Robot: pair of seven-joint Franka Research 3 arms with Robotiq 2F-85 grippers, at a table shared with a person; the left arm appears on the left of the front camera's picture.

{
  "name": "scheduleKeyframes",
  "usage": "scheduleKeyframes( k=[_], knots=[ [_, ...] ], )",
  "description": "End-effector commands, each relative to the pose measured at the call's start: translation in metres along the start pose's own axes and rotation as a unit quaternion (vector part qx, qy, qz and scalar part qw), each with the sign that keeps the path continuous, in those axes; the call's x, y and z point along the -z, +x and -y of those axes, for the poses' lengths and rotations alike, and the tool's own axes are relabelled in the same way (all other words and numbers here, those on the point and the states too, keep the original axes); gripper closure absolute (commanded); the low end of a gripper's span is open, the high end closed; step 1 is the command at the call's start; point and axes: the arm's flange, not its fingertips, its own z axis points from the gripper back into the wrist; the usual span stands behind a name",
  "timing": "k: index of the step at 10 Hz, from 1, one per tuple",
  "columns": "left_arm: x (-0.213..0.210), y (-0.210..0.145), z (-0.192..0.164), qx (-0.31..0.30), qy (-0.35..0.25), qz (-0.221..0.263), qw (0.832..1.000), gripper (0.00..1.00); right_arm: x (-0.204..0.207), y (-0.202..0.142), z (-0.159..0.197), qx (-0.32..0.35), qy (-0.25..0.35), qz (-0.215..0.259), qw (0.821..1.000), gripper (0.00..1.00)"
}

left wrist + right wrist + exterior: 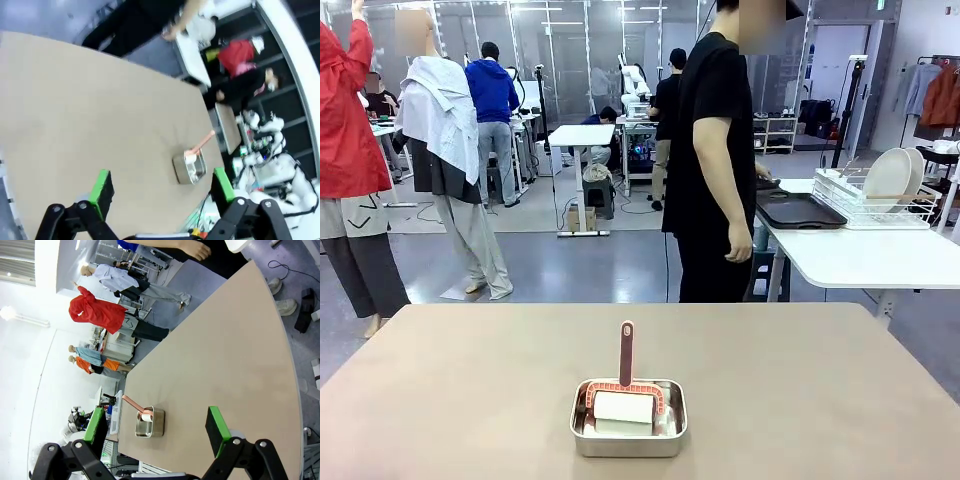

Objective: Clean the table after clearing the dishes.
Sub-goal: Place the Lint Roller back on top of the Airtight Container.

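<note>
The beige table (460,380) stretches bare around a small steel pan (628,418) near its front edge. A roller with a white drum and a pink handle (626,352) stands in that pan. Two white plates (892,174) stand in a wire rack on the white side table, with a dark tray (798,211) beside them. My left gripper (162,187) is open, high over the table (75,110), with the pan (190,168) far below it. My right gripper (155,426) is open too, above the table (225,350) and the pan (149,422). Neither holds anything.
A person in black (712,170) stands at the table's far side, turned toward the white side table (865,255) with a hand at the tray. Other people and workbenches are farther back in the room.
</note>
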Motion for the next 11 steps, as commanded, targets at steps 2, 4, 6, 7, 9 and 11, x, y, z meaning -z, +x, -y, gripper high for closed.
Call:
scheduleKeyframes(
  k=[2, 4, 6, 7, 9, 11],
  knots=[
    [-0.022, -0.013, -0.007, -0.018, 0.030, 0.053, 0.998, 0.00, 0.001, 0.001, -0.002, -0.003, 0.002, 0.005, 1.000, 0.00],
    [-0.016, -0.002, -0.006, -0.021, 0.070, 0.051, 0.996, 0.00, 0.001, 0.001, -0.002, -0.003, 0.002, 0.005, 1.000, 0.00],
    [-0.018, 0.008, 0.001, -0.017, 0.070, 0.073, 0.995, 0.00, 0.001, 0.001, -0.002, -0.003, 0.002, 0.005, 1.000, 0.00],
    [-0.025, -0.002, -0.014, -0.015, 0.062, 0.045, 0.997, 0.00, 0.001, 0.001, -0.002, -0.003, 0.002, 0.005, 1.000, 0.00],
    [-0.025, -0.002, -0.014, -0.015, 0.062, 0.045, 0.997, 0.00, 0.001, 0.001, -0.002, -0.003, 0.002, 0.005, 1.000, 0.00],
    [-0.025, -0.002, -0.014, -0.015, 0.062, 0.045, 0.997, 0.00, 0.001, 0.001, -0.002, -0.003, 0.002, 0.005, 1.000, 0.00]
  ],
)
